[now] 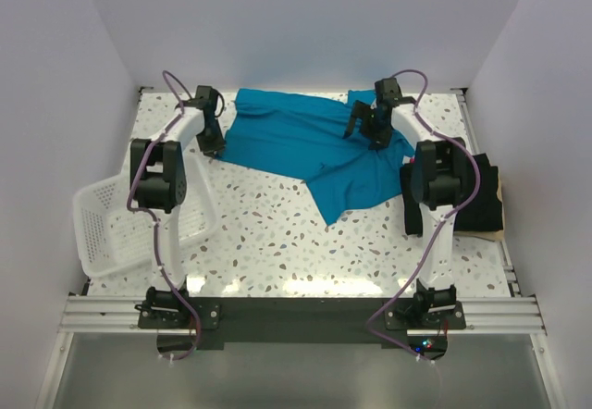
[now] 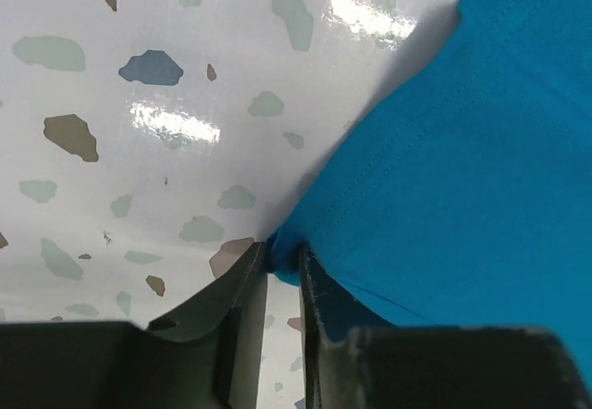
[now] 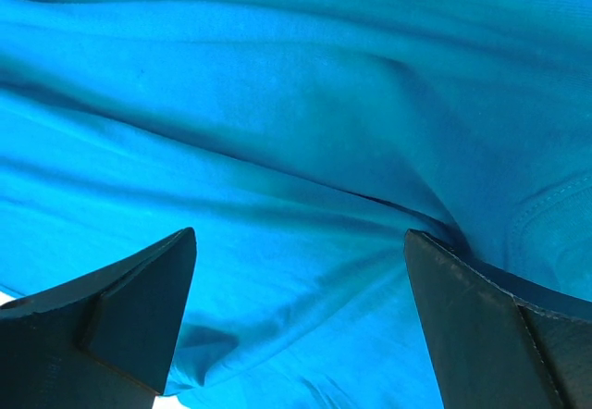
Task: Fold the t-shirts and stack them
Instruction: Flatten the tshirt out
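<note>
Top external: you've got the white mesh basket (image 1: pixel 106 229) tilted at the left edge of the table (image 1: pixel 277 238), with the left arm (image 1: pixel 166 173) crossing in front of it. Your black t-shirt (image 1: pixel 481 201) is bunched at the right edge, partly hidden behind the right arm (image 1: pixel 435 178). Your teal t-shirt (image 1: pixel 296 141) lies rumpled across the far half of the table between the two wrists, one flap reaching toward the near side. Its left corner is right beside the basket. The teal shirt is near the black one, but I can't tell if they touch, since the arm covers that spot. (eng)

Ok. And the pincers? (op)

Left wrist view: your left gripper (image 2: pixel 283 259) is low on the tabletop at the teal shirt's edge. The jaws are nearly together with the stitched hem corner nipped between the tips, so it's grasping the cloth. There's bare speckled table to one side of it. (eng)

Right one? (op)

Right wrist view: your right gripper (image 3: pixel 301 242) is spread wide, gripping nothing, with both fingers (image 3: pixel 139 298) over teal folds. One tip sits at a crease beside a stitched seam. I can't tell whether it presses the cloth or hangs just above it. (eng)
</note>
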